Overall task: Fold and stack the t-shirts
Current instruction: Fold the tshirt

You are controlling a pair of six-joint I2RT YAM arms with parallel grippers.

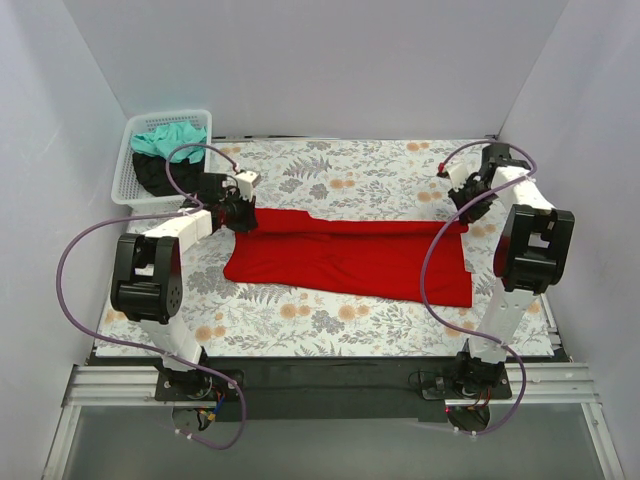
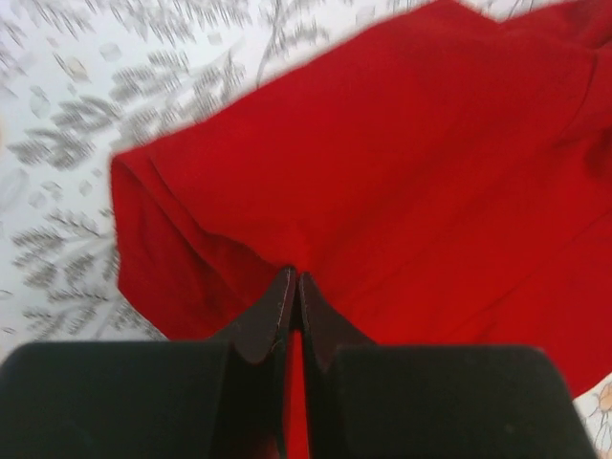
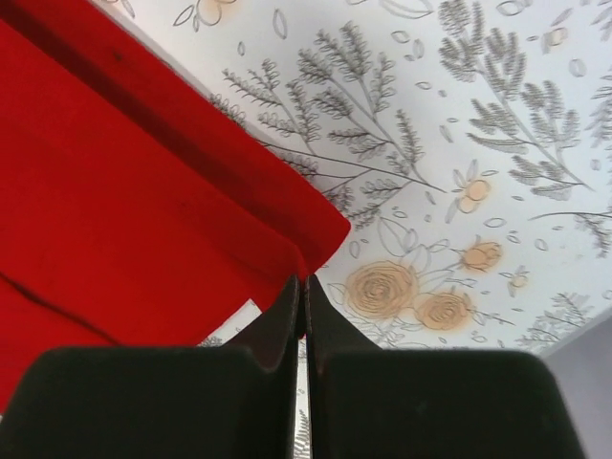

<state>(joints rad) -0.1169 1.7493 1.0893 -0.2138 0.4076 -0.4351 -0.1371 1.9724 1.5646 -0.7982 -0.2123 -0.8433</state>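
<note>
A bright red t-shirt lies spread lengthwise across the middle of the floral cloth. My left gripper is shut on its far left corner. In the left wrist view the fingertips pinch a small ridge of red t-shirt at the left gripper. My right gripper is shut on the far right corner. The right wrist view has the red t-shirt edge caught at the right gripper, lifted slightly off the cloth. A teal t-shirt and a black t-shirt sit bunched in the basket.
The white mesh basket stands at the back left corner, close behind my left arm. The grey-and-orange floral cloth covers the table. White walls close in the back and both sides. Purple cables loop beside each arm.
</note>
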